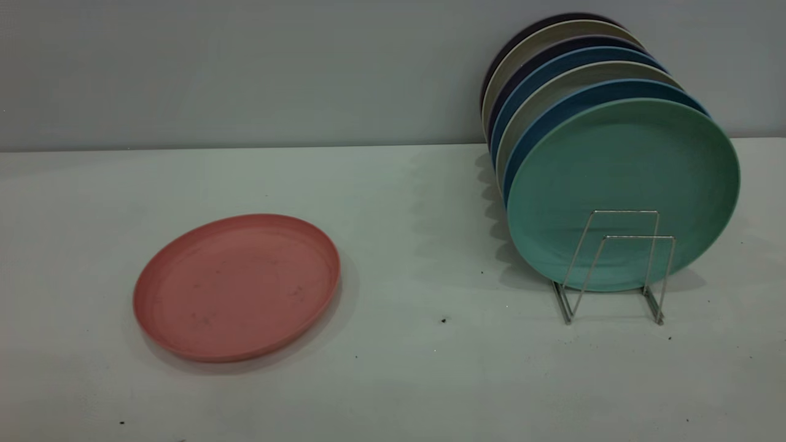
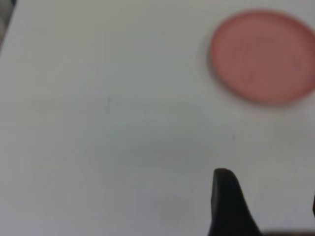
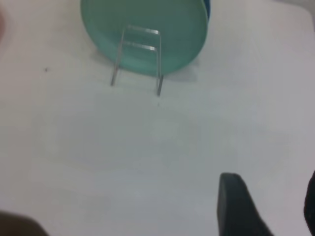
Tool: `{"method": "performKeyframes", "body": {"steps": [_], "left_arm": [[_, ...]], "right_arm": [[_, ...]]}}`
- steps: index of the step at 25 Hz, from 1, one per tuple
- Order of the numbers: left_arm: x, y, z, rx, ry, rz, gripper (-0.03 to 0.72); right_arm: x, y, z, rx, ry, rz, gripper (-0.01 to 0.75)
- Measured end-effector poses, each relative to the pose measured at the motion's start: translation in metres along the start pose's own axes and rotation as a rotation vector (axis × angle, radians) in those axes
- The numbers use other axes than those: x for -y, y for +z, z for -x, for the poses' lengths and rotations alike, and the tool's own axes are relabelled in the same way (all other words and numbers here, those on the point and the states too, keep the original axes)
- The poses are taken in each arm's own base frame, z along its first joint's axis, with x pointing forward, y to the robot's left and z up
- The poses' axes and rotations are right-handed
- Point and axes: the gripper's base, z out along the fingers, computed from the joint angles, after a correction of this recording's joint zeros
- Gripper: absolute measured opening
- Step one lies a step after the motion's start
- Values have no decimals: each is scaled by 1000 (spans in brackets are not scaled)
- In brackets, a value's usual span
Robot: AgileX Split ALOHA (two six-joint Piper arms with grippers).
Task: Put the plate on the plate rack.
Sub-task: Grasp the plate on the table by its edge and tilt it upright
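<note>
Nothing is gripped yet: the plate (image 1: 236, 285) lies flat on the surface (image 1: 417, 368), well apart from the plate rack (image 1: 617, 267), whose front loops stand free before the teal-green plate (image 1: 623, 184) and the row of plates behind it. The opening reach is judged to be the step in hand. The left gripper (image 2: 268, 206) hangs above bare surface, its jaws seemingly apart, though only one finger is clearly seen. The right gripper (image 3: 270, 206) is likewise held off, jaws parted. Next, the rim must be pinched and the plate tipped upright.
</note>
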Motion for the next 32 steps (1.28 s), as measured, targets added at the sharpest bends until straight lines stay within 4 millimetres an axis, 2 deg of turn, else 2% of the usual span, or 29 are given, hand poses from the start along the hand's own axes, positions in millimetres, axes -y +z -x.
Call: {"method": "performKeyframes", "body": {"steps": [4, 10, 14, 17, 23, 27, 32], "left_arm": [[0, 9, 18, -18, -25, 0, 445], [1, 53, 50, -156, -54, -23, 445], [3, 94, 67, -252, -95, -49, 445], [5, 131, 72, -349, -130, -63, 445], [11, 197, 85, -489, -151, -130, 445], [17, 237, 88, -548, -173, -198, 445], [18, 282, 83, -582, -223, -270, 445]], "right_arm": [[0, 12, 19, 15, 7, 41, 350], [-1, 48, 47, -25, 22, 148, 350], [-2, 74, 60, -55, 28, 212, 353], [-3, 92, 67, -69, 43, 259, 374], [-5, 122, 72, -119, 64, 332, 418], [-6, 132, 72, -139, 82, 359, 421], [-7, 132, 73, -137, 78, 368, 421]]}}
